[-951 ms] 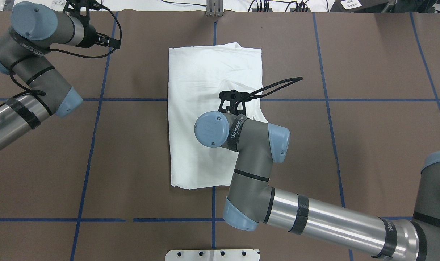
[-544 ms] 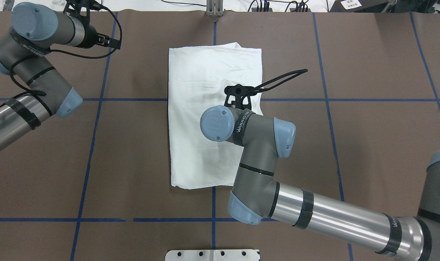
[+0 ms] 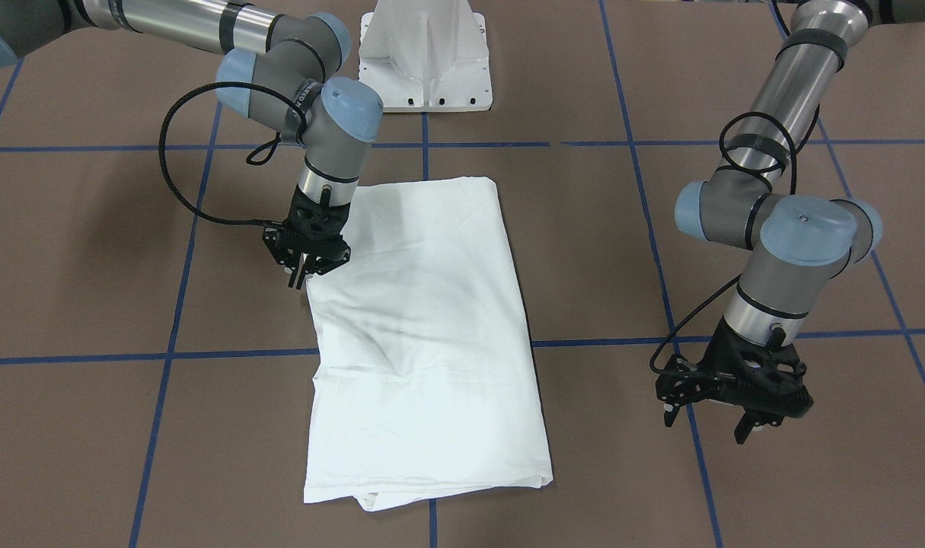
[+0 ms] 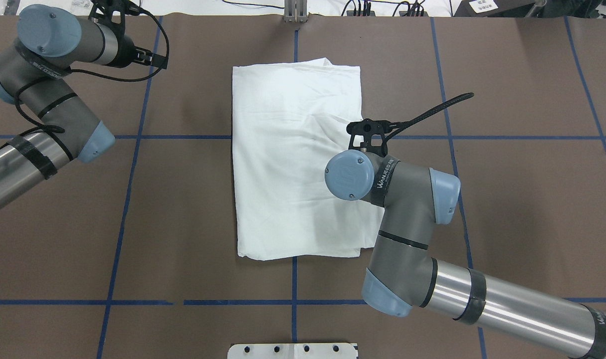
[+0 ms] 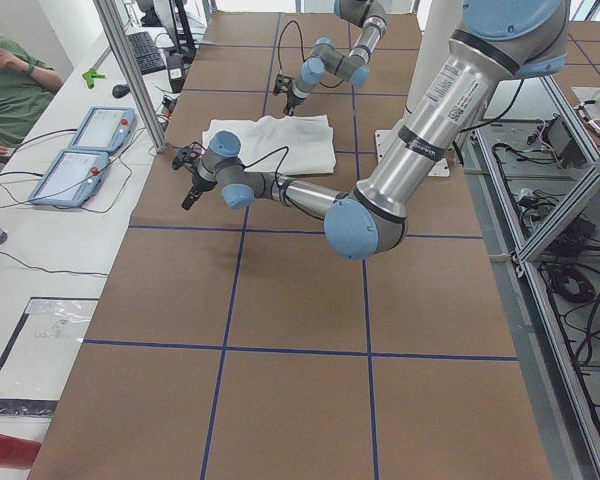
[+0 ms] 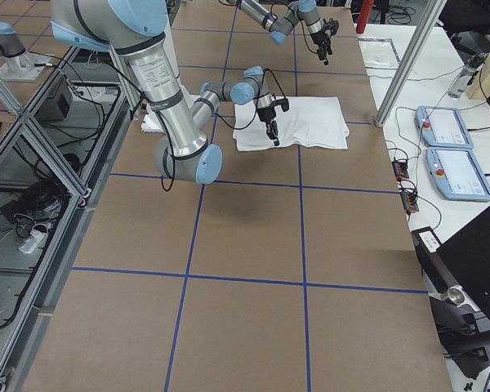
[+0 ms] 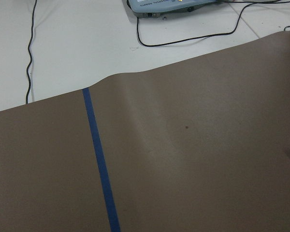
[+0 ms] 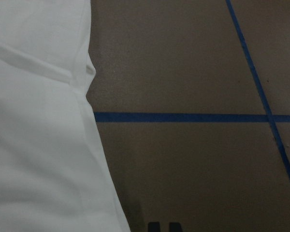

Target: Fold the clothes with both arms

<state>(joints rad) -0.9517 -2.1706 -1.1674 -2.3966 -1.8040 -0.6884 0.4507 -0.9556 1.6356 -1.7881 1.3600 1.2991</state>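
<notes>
The white shirt (image 4: 293, 164) lies folded into a long rectangle in the middle of the brown table; it also shows in the front view (image 3: 424, 327). No text or label shows on the shirt. My right gripper (image 3: 301, 280) points down at the shirt's right edge, about mid-length. Its fingers are together and empty. The right wrist view shows the fingertips (image 8: 155, 226) over bare table just beside the shirt's edge (image 8: 34, 121). My left gripper (image 3: 706, 426) is open and empty, low over bare table, far to the shirt's left near the far edge (image 4: 155, 57).
The white pedestal base (image 3: 425, 53) stands at the robot's side of the table. Blue tape lines (image 4: 295, 286) cross the brown cover. Beyond the far edge are control pendants (image 5: 80, 150), cables, a metal post (image 5: 130, 70) and a seated person (image 5: 10, 80).
My right gripper has moved right, from over the middle of the shirt to its right edge. The shirt's lower right part now shows wider. The left arm has not moved.
</notes>
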